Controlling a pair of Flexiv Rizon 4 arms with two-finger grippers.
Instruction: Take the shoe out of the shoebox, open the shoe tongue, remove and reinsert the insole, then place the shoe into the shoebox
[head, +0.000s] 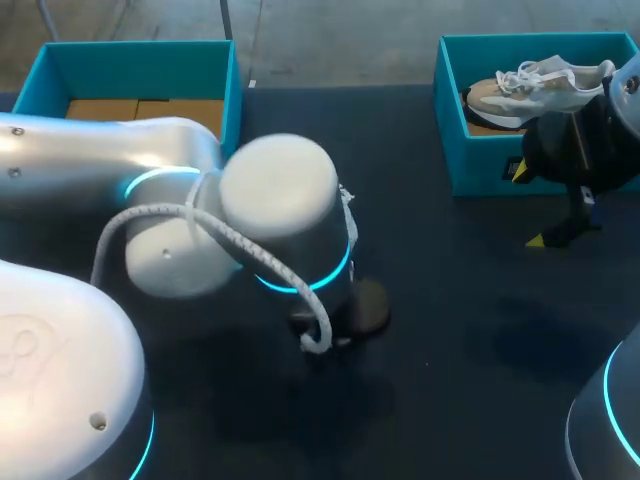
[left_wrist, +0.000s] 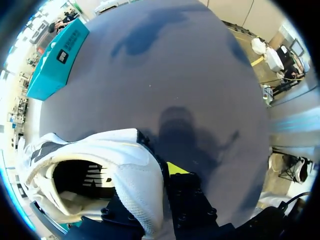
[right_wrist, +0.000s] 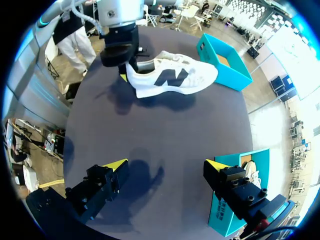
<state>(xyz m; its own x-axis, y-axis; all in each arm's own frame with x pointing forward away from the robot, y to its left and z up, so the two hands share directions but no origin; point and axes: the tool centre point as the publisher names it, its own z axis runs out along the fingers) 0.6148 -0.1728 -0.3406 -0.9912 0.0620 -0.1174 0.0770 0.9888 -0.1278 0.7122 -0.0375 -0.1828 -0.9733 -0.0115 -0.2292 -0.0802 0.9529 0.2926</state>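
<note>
A white shoe with a dark letter on its side is held just above the dark table, between the two teal boxes. My left gripper is shut on its heel collar, one finger inside the opening and the yellow-tipped one outside. The shoe's opening shows a dark insole with print. In the head view my left arm hides the shoe. My right gripper hangs open and empty above the table, well away from the shoe and beside the right-hand box.
The right-hand teal box holds a second pale shoe. The left teal box shows only its cardboard floor. Bare dark tabletop lies between my right gripper and the shoe.
</note>
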